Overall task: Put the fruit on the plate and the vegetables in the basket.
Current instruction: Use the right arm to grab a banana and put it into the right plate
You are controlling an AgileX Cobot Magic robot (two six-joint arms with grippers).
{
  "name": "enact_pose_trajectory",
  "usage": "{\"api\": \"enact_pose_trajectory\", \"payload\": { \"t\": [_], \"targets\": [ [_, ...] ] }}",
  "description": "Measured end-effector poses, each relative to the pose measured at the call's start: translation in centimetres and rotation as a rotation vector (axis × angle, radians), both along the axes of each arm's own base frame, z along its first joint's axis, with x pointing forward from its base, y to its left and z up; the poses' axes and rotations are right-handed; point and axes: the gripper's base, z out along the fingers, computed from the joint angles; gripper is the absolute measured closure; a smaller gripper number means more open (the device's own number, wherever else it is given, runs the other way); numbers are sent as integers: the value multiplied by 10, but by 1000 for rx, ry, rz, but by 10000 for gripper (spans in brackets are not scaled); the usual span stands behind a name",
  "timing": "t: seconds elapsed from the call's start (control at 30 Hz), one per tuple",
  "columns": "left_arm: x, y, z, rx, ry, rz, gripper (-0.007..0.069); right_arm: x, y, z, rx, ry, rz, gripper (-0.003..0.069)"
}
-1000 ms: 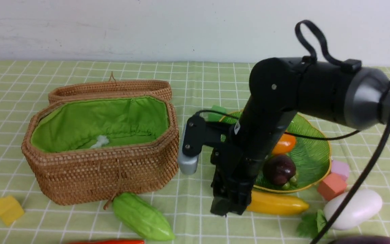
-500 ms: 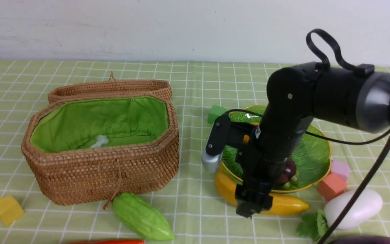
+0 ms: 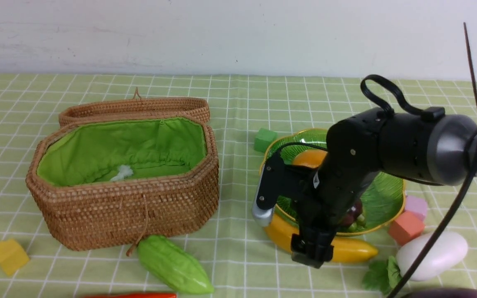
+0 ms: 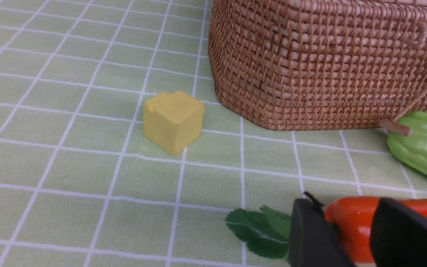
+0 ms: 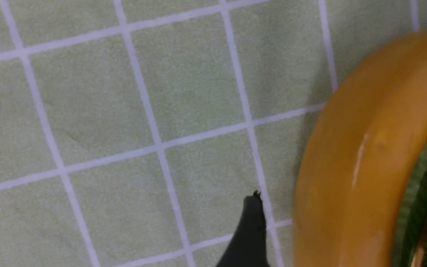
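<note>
At plate's [image 3: 391, 194] near rim: right arm [image 3: 387, 140] has swung over and dropped; right jaws now spread astride banana [image 3: 350, 249], not gripping. Banana's on counter [image 3: 242, 260] against plate, looks like last fruit out. Left jaws empty.

Front cam: robot's side, looks fwd & down over whole surface [image 3: 238, 95] to wall [image 3: 238, 33]. L wrist cam: low, near, faces basket [image 4: 328, 63] side, shared w/ front. R wrist cam: v. close over banana [image 5: 361, 155], also in front.

Staged tabletop rig: green checked cloth [image 3: 15, 95], bare white wall [image 3: 222, 33].
</note>
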Motion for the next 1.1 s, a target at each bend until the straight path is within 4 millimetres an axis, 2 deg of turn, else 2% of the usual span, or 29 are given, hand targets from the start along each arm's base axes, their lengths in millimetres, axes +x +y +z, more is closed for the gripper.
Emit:
{"api": "enact_pose_trajectory", "payload": {
  "t": [0.7,0.93,1.1],
  "targets": [
    [0,0,0,0,0,0,386,4,3,-18,8,44,-37,64],
    [0,0,0,0,0,0,386,-2,1,-4,19,56,-38,64],
    [0,0,0,0,0,0,386,-11,1,17,63,65,-49,66]
  ]
}}
